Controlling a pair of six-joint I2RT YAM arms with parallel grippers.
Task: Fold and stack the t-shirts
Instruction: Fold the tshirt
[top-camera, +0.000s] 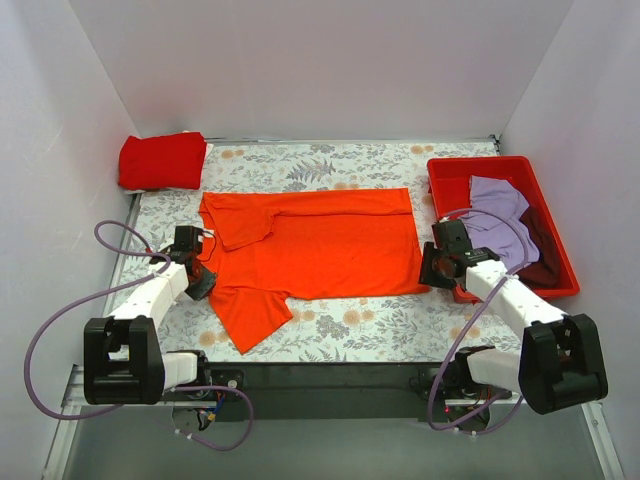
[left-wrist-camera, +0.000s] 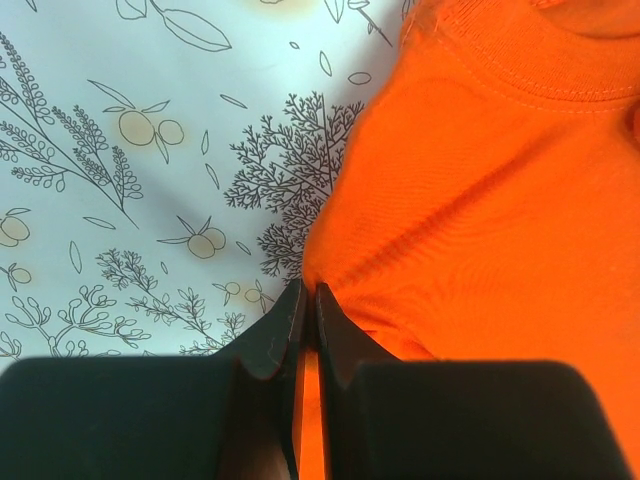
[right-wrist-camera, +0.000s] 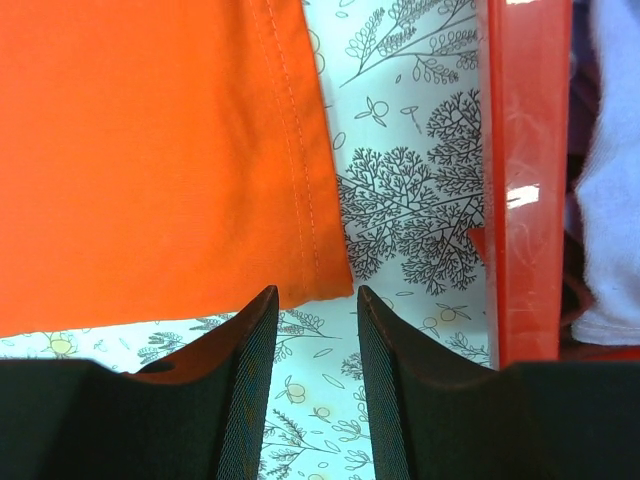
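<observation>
**Orange tee pinched at one end, its hem corner lined up at the other**

The bright orange cotton t-shirt (top-camera: 320, 250) lies spread flat on the flower-printed surface (top-camera: 340, 325), its hem end just beside the rigid red plastic bin (top-camera: 480, 162). The left pincer (left-wrist-camera: 308, 295) is at the shirt end far from the bin, pressed together on the cloth edge with a sliver of orange caught between its fingers. This grip probably serves to lift that side for a fold. The right pincer (right-wrist-camera: 315, 300) hangs spread and empty between the shirt and the bin wall, over the near hem corner, apparently placed to take the matching hold. A pale lavender tee (top-camera: 495, 210) and a dark maroon tee (top-camera: 545, 255) lie crumpled inside the bin, not yet folded. A deeper red tee (top-camera: 162, 160) sits folded well apart from the bin at the far corner, likely the start of the stack.
</observation>
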